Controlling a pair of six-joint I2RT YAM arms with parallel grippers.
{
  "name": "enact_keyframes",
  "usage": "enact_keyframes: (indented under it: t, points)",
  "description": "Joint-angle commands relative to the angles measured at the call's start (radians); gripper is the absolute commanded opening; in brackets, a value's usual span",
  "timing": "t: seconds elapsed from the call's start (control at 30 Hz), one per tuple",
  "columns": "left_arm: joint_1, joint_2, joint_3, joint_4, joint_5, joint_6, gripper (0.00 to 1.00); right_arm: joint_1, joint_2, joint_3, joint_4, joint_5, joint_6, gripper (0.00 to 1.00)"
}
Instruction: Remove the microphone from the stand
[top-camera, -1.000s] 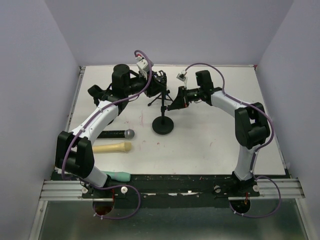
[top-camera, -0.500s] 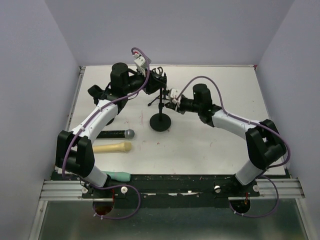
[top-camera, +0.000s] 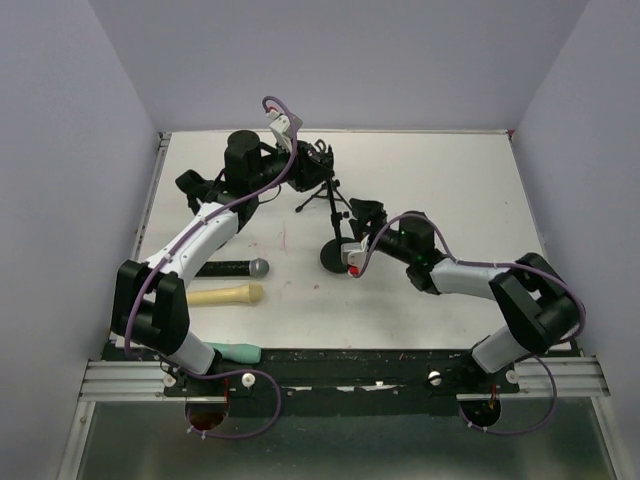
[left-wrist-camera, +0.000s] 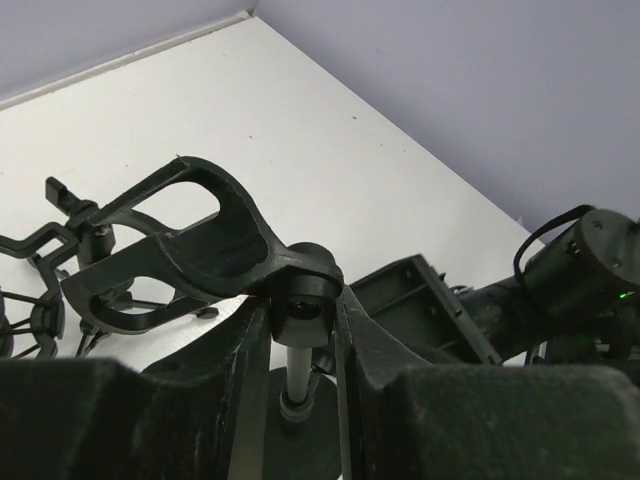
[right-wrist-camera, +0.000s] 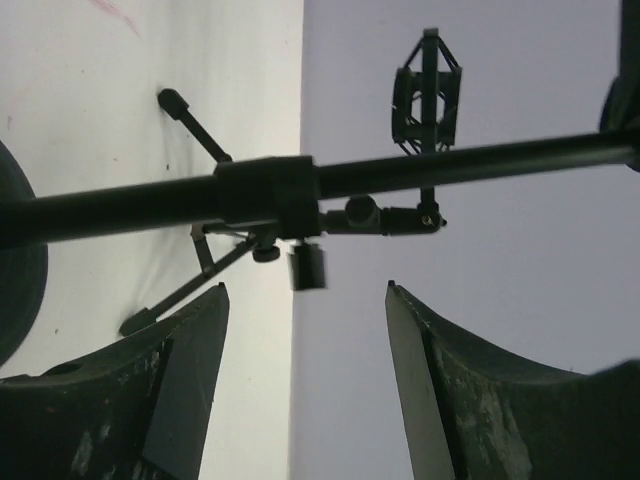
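Left gripper (left-wrist-camera: 303, 325) is clamping the stand (right-wrist-camera: 150, 208) at its clip joint; right gripper (right-wrist-camera: 305, 300) is gaping wide, empty, beside the stand's pole.

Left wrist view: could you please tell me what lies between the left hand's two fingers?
The stand's pivot joint, with its pole just below, sits between the left hand's fingers, as the left wrist view shows.

Of the stand (left-wrist-camera: 235, 245), the base sits mostly hidden behind the left gripper (left-wrist-camera: 300, 320) fingers; its pole (right-wrist-camera: 120, 210) runs off both edges ahead of the right gripper (right-wrist-camera: 305, 290).
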Motion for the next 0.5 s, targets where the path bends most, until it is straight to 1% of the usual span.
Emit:
enact_keyframes:
  t: [0.0, 0.03, 0.07, 0.13, 0.17, 0.2, 0.23, 0.27, 0.3, 0.33, 0.4, 0.47]
  points:
    - [-0.013, -0.028, 0.050, 0.041, 0.035, 0.002, 0.00, -0.032, -0.170, 0.011, -0.394, 0.096, 0.113, 0.73]
    - [-0.013, -0.025, 0.052, 0.039, 0.041, 0.003, 0.00, -0.051, -0.196, 0.024, -0.510, 0.082, 0.145, 0.74]
    - [-0.015, -0.022, 0.049, 0.043, 0.041, 0.007, 0.00, -0.064, -0.213, 0.030, -0.566, 0.079, 0.186, 0.75]
    - [-0.016, -0.024, 0.037, 0.062, 0.039, 0.002, 0.00, -0.086, -0.230, 0.080, -0.675, 0.087, 0.344, 0.75]
    - [-0.016, -0.024, 0.029, 0.070, 0.039, 0.000, 0.00, -0.100, -0.212, 0.146, -0.738, 0.091, 0.493, 0.74]
    - [-0.013, -0.027, 0.024, 0.078, 0.038, -0.003, 0.00, -0.123, -0.175, 0.254, -0.837, 0.071, 0.665, 0.72]
    - [-0.013, -0.028, 0.017, 0.087, 0.035, -0.006, 0.00, -0.170, -0.132, 0.354, -0.947, -0.003, 0.868, 0.71]
    - [-0.013, -0.033, 0.004, 0.096, 0.024, -0.009, 0.00, -0.216, -0.080, 0.454, -1.035, -0.098, 1.018, 0.70]
    - [-0.016, -0.039, -0.002, 0.102, 0.009, -0.013, 0.00, -0.259, -0.048, 0.500, -1.059, -0.204, 1.177, 0.70]
    - [-0.016, -0.042, -0.014, 0.107, -0.010, -0.023, 0.00, -0.287, -0.031, 0.510, -1.012, -0.281, 1.335, 0.70]
    - [-0.019, -0.050, -0.028, 0.110, -0.021, -0.024, 0.00, -0.299, -0.024, 0.496, -0.915, -0.320, 1.551, 0.75]
    - [-0.022, -0.059, -0.039, 0.105, -0.018, -0.018, 0.00, -0.301, 0.015, 0.516, -0.883, -0.413, 1.689, 0.75]
